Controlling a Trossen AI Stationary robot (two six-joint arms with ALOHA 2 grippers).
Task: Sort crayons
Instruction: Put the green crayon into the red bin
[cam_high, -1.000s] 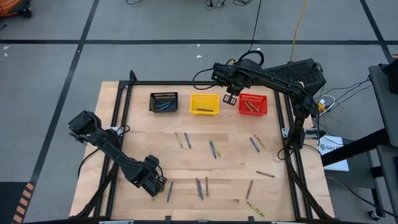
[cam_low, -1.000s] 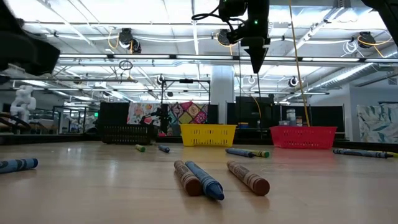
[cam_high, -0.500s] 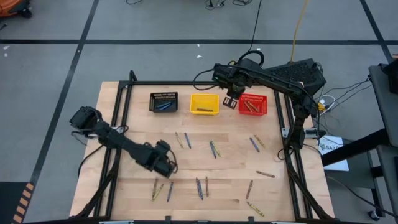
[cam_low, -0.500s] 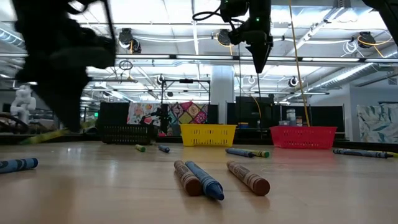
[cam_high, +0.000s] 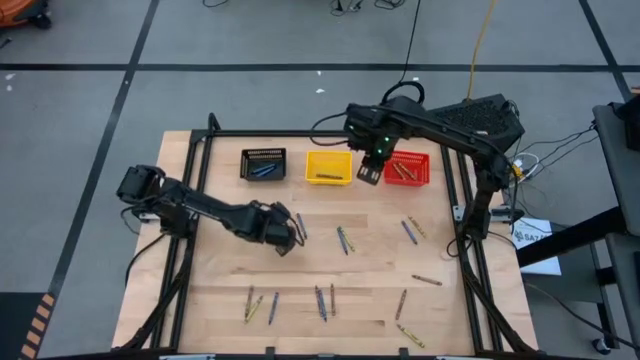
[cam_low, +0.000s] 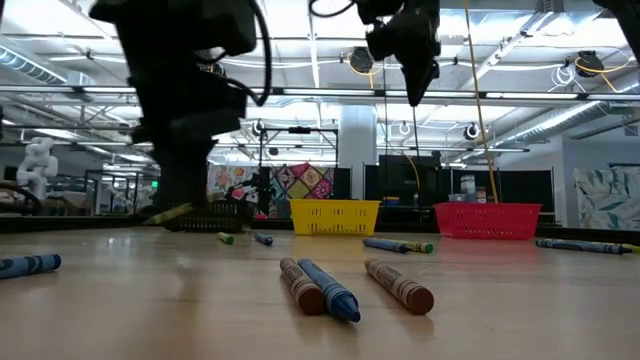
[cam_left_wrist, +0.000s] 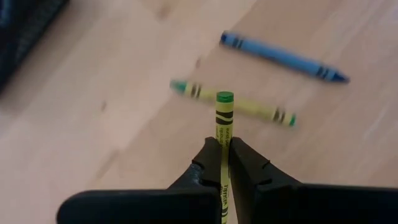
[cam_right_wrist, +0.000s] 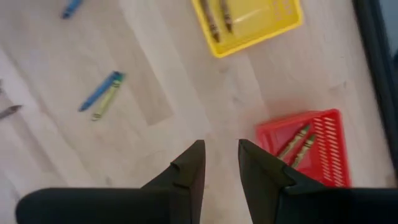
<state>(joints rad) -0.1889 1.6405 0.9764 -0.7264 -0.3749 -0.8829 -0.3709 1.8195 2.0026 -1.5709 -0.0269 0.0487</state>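
Several crayons lie flat on the wooden table (cam_high: 220, 290), among them a blue and olive pair (cam_high: 343, 239) and a group near the front edge (cam_high: 322, 302). My left gripper (cam_high: 290, 236) hangs low over the table's middle left, shut on a yellow-green crayon (cam_left_wrist: 224, 115). Right below it lie another yellow-green crayon (cam_left_wrist: 249, 107) and a blue one (cam_left_wrist: 283, 58). My right gripper (cam_high: 370, 172) hangs high, between the yellow bin (cam_high: 329, 167) and the red bin (cam_high: 407, 168), open (cam_right_wrist: 222, 163) with nothing between its fingers. My left gripper pinches the yellow-green crayon's shaft (cam_left_wrist: 222, 149) between its two fingers. The crayon runs out past the fingertips, its green-tipped free end (cam_left_wrist: 224, 98) ahead of them. The fingers slant steeply down. The crayon is lifted clear of the table (cam_low: 170, 213).
A black bin (cam_high: 264, 164) with blue crayons stands left of the yellow bin, in a row along the far edge. The red bin holds yellow-green crayons (cam_right_wrist: 297, 146). A dark frame (cam_high: 190, 200) runs along the table's sides.
My left gripper has carried the yellow-green crayon from the near left part of the table toward the far edge and the right, rolling as it went. It now hangs over the pair of crayons at the middle left. The right gripper has tipped a little.
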